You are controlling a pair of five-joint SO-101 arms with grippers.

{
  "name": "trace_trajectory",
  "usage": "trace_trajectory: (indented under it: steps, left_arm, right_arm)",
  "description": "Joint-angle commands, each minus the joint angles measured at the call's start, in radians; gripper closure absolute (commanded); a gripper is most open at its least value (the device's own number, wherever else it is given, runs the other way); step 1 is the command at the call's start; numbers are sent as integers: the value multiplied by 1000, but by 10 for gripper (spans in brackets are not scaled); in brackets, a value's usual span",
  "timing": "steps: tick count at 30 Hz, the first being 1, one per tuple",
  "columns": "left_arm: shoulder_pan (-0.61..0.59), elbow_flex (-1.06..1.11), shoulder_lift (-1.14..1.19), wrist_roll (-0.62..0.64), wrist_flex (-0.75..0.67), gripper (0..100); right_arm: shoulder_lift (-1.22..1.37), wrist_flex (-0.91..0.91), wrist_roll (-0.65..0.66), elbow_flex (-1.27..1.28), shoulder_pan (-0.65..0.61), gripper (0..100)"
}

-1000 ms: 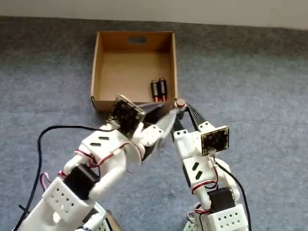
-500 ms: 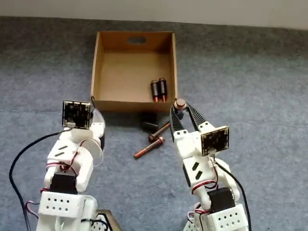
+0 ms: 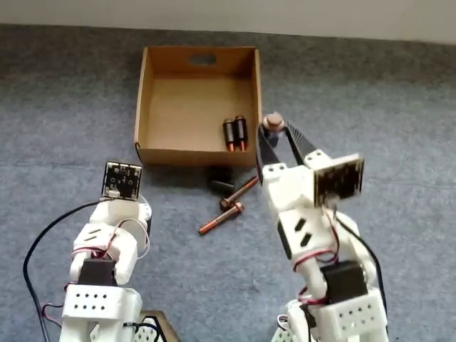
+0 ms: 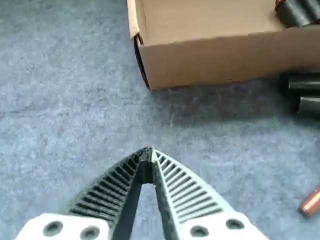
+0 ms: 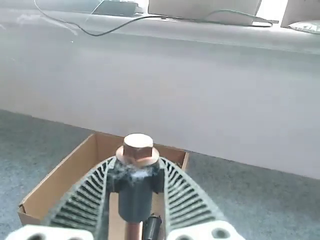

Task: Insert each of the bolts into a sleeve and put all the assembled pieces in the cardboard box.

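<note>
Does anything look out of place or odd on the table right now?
Nothing looks damaged or spilled. Two bolts and two sleeves lie loose on the carpet by the cardboard box, not yet assembled.

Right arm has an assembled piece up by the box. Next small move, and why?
Probably swing the right pincer sideways over the cardboard box before opening. It is shut on the assembled piece, which in the high view appears just outside the box wall, not above the floor where two finished pieces lie.

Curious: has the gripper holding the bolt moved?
Yes. The right gripper with its sleeved bolt went higher up by the near corner of the cardboard box.
</note>
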Motion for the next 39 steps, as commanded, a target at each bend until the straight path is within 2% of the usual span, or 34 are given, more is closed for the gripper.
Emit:
trace_trajectory:
  steps: [1, 5, 7, 10, 23, 27, 39]
  left_arm:
    - [-5, -2, -12, -6, 34, 989]
    - [-5, 45, -13, -11, 31, 989]
    - [-5, 85, -13, -63, -12, 989]
    - [-4, 108, -13, -129, -48, 989]
    - [-4, 108, -13, -129, -48, 989]
    - [22, 110, -13, -133, -48, 989]
    - [22, 110, -13, -133, -48, 989]
  right_arm:
    - [266, 1, -15, -225, 8, 991]
    - [507, 1, -146, -381, 8, 991]
    - [622, 1, -173, -446, 5, 991]
    - [803, 1, -161, -512, -47, 991]
    - [1497, -58, -160, -1000, -85, 991]
    - [1601, -58, -161, -1030, -93, 991]
    - [1705, -58, -161, -1029, -101, 991]
